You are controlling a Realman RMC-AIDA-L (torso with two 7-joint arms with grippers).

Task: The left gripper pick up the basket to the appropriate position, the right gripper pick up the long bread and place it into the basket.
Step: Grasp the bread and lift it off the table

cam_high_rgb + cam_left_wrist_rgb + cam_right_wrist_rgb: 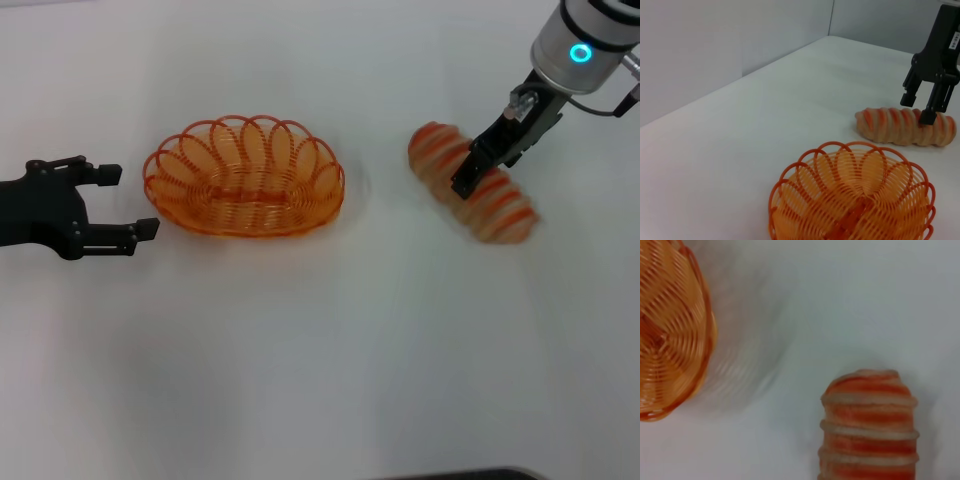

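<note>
We were early in the job. The basket (245,178) sat at centre-left of the head view on the white table (320,350), empty. The left gripper (125,203) waited just beside the basket's left end with fingers spread and holding nothing. The long bread (475,185) lay at the upper right, well apart from the basket. The right gripper (470,172) was above its middle, fingers apart over it, not yet closed as far as we could judge. Lifting and placing remained. Nothing stood between bread and basket.
</note>
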